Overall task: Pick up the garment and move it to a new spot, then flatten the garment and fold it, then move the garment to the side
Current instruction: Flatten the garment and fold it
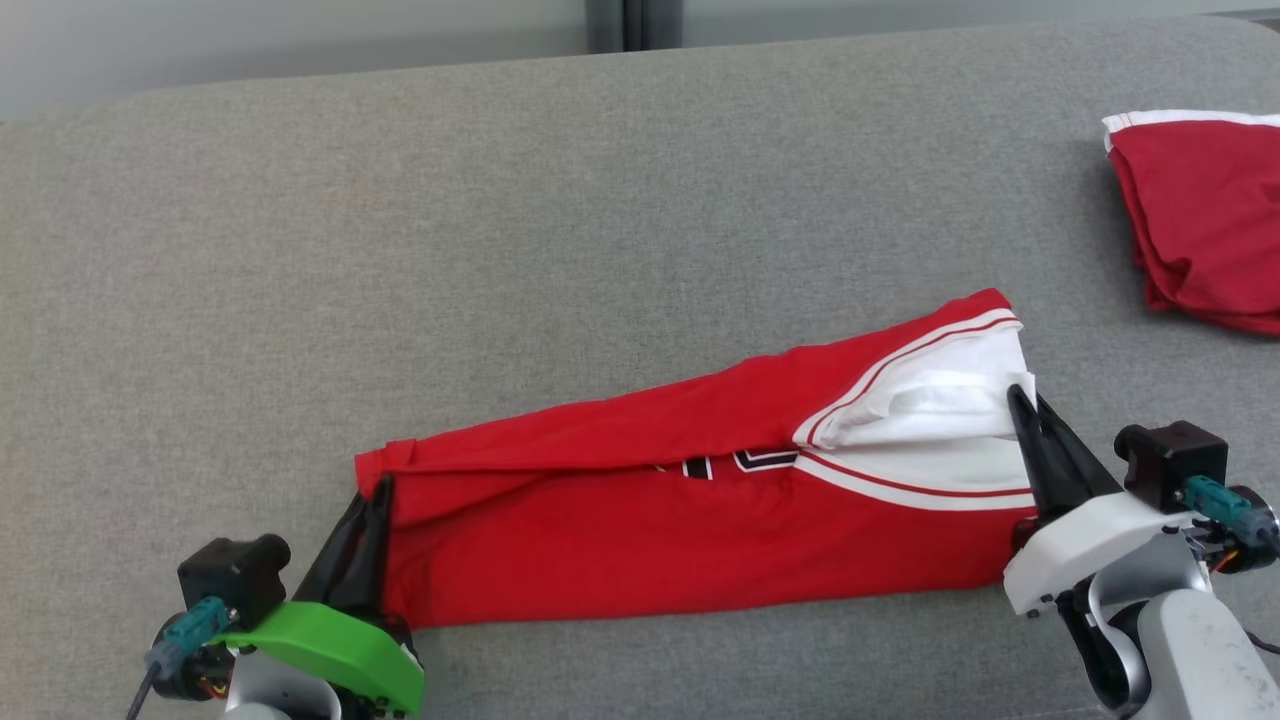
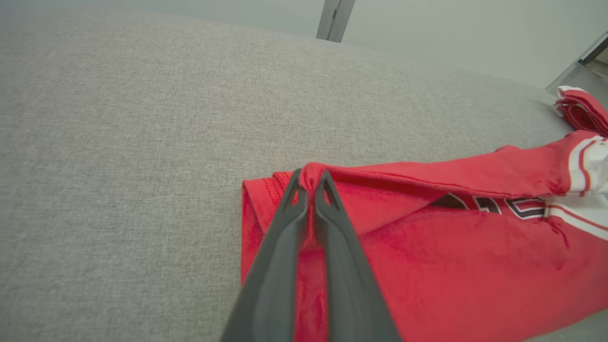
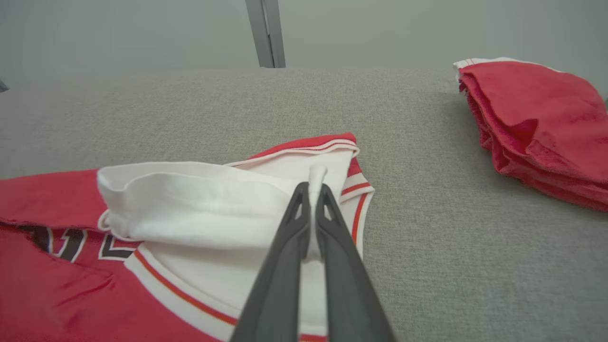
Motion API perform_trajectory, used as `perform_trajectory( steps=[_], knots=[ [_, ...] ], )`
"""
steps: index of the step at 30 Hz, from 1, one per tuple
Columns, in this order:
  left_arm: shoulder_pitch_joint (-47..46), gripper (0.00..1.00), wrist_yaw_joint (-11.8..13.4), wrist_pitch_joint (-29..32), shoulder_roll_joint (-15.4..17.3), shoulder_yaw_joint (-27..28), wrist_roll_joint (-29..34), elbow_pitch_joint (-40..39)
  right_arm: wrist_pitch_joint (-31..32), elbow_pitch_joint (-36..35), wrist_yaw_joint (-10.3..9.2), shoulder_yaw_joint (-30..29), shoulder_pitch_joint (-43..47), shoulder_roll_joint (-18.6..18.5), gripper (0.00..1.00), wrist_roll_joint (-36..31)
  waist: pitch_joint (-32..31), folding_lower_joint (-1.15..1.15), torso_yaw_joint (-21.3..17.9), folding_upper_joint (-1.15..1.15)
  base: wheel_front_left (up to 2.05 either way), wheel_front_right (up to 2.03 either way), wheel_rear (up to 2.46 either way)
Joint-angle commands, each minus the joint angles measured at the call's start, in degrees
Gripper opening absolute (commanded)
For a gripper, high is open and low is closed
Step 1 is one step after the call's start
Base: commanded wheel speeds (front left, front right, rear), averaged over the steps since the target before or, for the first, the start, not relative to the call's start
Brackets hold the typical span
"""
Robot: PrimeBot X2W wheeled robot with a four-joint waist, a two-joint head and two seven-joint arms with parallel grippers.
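The garment (image 1: 640,510) is a red jersey with white panels, red-and-white trim and dark lettering, lying as a long band across the near part of the grey surface. Its far long edge is folded over toward me. My left gripper (image 1: 378,492) is shut on the red hem at the band's left end; the left wrist view shows my left gripper (image 2: 311,179) pinching a bunched red fold of the garment (image 2: 451,266). My right gripper (image 1: 1018,397) is shut on the white cloth at the right end; in the right wrist view my right gripper (image 3: 313,187) nips a white fold of the garment (image 3: 190,204).
A second red garment (image 1: 1205,215) with white trim lies folded at the far right of the grey fabric surface (image 1: 400,250); it shows as a red stack (image 3: 536,128) in the right wrist view. A pale wall with a dark vertical strip (image 1: 620,25) runs behind.
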Motion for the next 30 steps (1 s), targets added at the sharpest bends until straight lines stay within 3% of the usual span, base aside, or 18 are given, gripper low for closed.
perform_trajectory(
  steps=[1, 2, 3, 12, 17, 30],
  knots=[
    [0.9, 0.4, -0.4, -0.9, -0.1, -0.1, 0.0, 0.5, -0.3, -0.4, -0.1, -0.8, 1.3, 0.3, 0.26, -0.4, -0.5, 0.0, -0.1, 0.0, 0.0, 0.0, 0.0],
    [1.2, 0.8, -0.7, -1.3, -0.3, -0.3, 0.0, 0.9, -0.4, -0.5, -0.1, -1.2, 1.9, 0.7, 0.43, -0.4, -0.7, 0.0, 0.0, 0.0, 0.0, 0.0, 0.0],
    [2.0, 1.0, -0.9, -2.3, -0.8, -0.1, -0.5, 1.6, -0.8, -0.5, -0.1, -2.5, 3.2, 1.4, 1.0, -0.4, -1.2, 0.0, 0.2, 0.0, 0.0, 0.0, 0.0],
    [5.6, 1.0, -0.1, -5.7, -2.8, 2.4, -1.2, 2.2, -1.2, -1.2, -0.1, -8.4, 7.5, 3.1, 1.0, -1.2, -4.1, 0.0, 1.4, 0.0, 0.0, 0.0, 0.0],
    [6.2, 1.0, 0.8, -6.3, -4.4, 4.3, -0.3, 1.8, 0.9, -0.7, -0.1, -8.5, 5.9, 3.3, 1.0, -2.1, -5.2, 0.0, 2.3, 0.0, 0.0, 0.0, 0.0],
    [4.0, 1.0, -0.2, -6.6, -6.6, 4.2, 2.1, 4.0, 13.9, 12.7, -0.1, -4.6, -3.1, -3.1, 1.0, -6.1, -4.6, 0.0, 6.0, 0.0, 0.0, 0.0, 0.0]
  ],
)
